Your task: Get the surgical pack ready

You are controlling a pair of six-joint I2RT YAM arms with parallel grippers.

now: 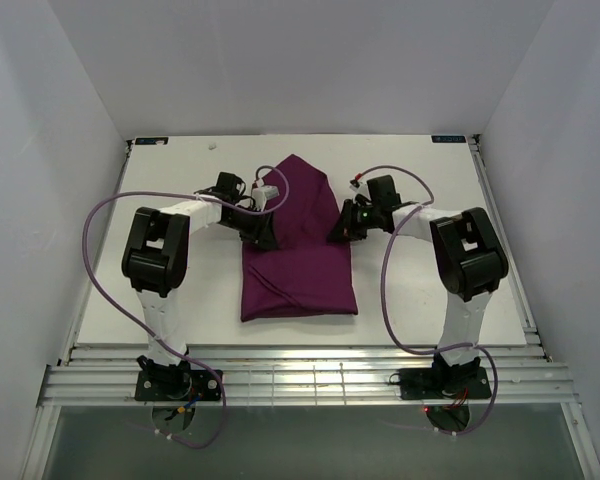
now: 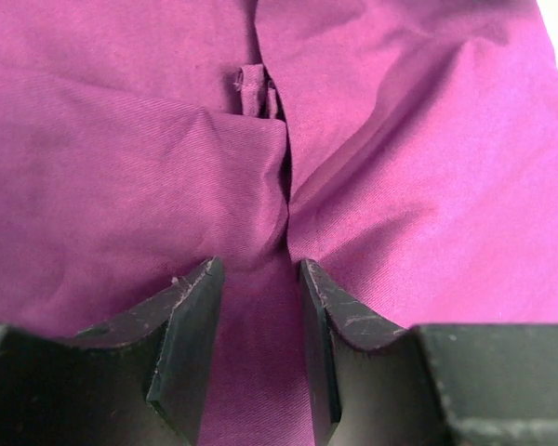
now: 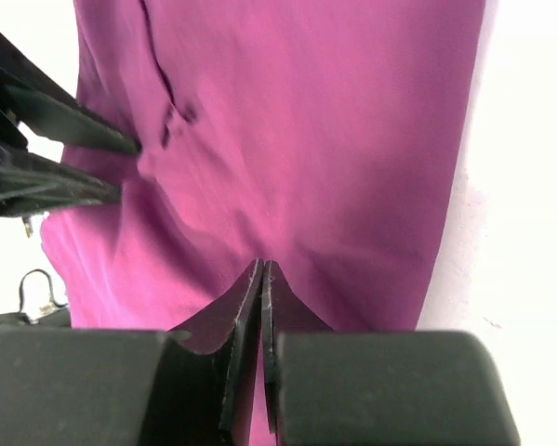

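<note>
The cloth [image 1: 298, 255] lies in the middle of the counter [image 1: 180, 300], already folded into a long bundle. Its near end is squared off and lies flat, and both sides are turned in. The far end still runs out to a loose point that has not been folded back over the bundle. What it wraps, if anything, is hidden. I'd put the pack well along: the side folds look done, and the far flap and any final tucking are left.

The tools meet the bundle about halfway up, one on each side. The left tool [image 2: 256, 269] has its fingers part-way closed with a ridge of cloth between them. Creases fan out from that gap, so it looks to be pinching a gather where the two side folds meet. The right tool [image 3: 262, 265] is closed almost to a slit, with the cloth below showing in the slit. It appears to be empty, over the cloth inside the right edge of the bundle, opposite the left tool.
</note>
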